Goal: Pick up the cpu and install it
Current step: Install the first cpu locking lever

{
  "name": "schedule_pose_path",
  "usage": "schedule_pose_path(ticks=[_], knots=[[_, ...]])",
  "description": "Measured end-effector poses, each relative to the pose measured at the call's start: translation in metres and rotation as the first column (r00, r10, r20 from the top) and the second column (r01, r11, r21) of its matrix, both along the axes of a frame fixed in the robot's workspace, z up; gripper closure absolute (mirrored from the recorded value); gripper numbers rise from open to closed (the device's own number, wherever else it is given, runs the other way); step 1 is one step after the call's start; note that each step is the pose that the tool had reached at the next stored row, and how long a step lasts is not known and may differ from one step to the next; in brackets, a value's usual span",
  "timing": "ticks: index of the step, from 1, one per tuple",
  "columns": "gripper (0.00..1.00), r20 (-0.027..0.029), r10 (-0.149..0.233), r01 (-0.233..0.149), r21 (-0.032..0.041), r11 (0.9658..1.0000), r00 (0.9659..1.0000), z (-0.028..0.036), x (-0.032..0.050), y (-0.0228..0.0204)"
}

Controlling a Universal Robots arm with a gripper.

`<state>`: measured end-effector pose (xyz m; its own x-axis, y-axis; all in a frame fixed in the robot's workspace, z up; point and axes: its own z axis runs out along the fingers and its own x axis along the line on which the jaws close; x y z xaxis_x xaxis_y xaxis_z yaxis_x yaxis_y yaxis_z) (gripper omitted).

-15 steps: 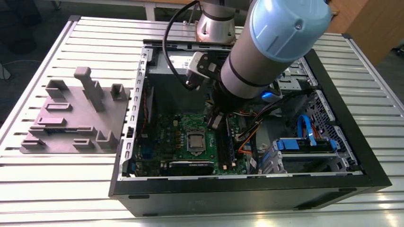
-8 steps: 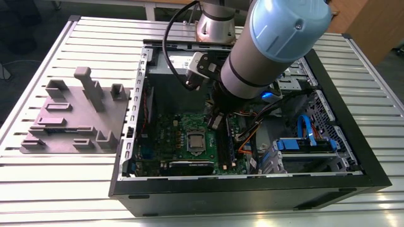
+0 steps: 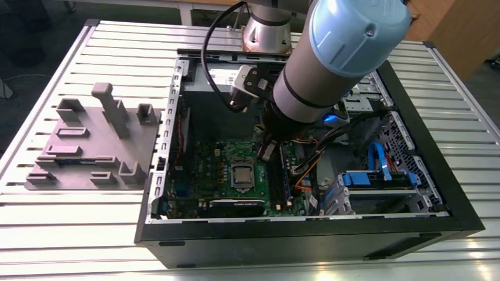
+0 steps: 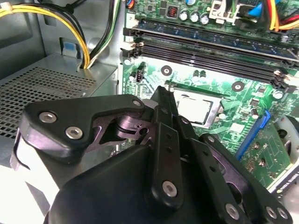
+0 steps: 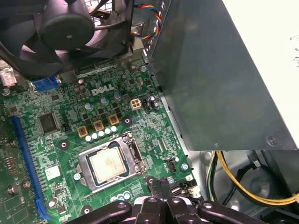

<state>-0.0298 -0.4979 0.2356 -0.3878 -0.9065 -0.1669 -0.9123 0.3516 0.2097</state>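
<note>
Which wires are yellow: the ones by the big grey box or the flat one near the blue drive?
The wires by the grey box are yellow. The flat one is blue.

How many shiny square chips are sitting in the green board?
1. The cpu lies flat in the metal-framed socket on the green motherboard, beside the gripper. Others may be hidden behind the arm.
</note>
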Motion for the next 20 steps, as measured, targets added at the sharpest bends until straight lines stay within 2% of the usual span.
schedule_pose_path(ticks=[5,12,13,16,17,20], knots=[[0.89,0.0001,0.008,-0.008,-0.0088,0.9999,1.0,-0.0001,-0.0004,-0.0034],[0.89,0.0,0.067,-0.067,-0.0094,0.9977,0.9977,-0.0005,-0.0024,-0.0069],[0.89,-0.0002,0.068,-0.068,-0.0122,0.9976,0.9977,-0.0009,-0.0025,-0.0072],[0.89,-0.0017,0.07,-0.07,-0.0341,0.997,0.9975,-0.0012,-0.0026,-0.0075],[0.89,-0.002,0.07,-0.07,-0.0364,0.9969,0.9975,-0.0014,-0.0026,-0.0077],[0.89,-0.002,0.071,-0.071,-0.0376,0.9968,0.9975,-0.003,-0.0027,-0.0095]])
